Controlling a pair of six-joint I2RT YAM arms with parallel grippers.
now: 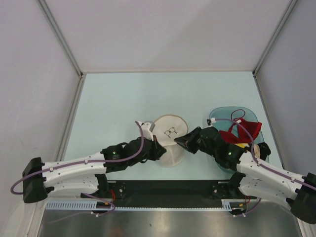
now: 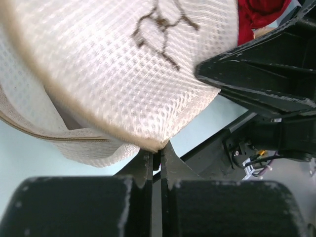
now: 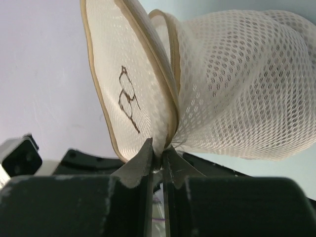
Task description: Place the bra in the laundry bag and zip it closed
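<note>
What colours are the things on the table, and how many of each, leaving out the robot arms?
Cream-white: 1, the laundry bag
Teal: 1, the basket
Red: 1, the red bra
Yellow: 1, the yellow garment, only a sliver showing under the red
Black: 1, the black item in the basket
Beige: 1, the beige item in the basket
Total: 6

The laundry bag is creamy white with a net pattern of tiny holes, a tan rim and a dark squiggly logo. The tabletop is pale blue. The left gripper and right gripper are black.
</note>
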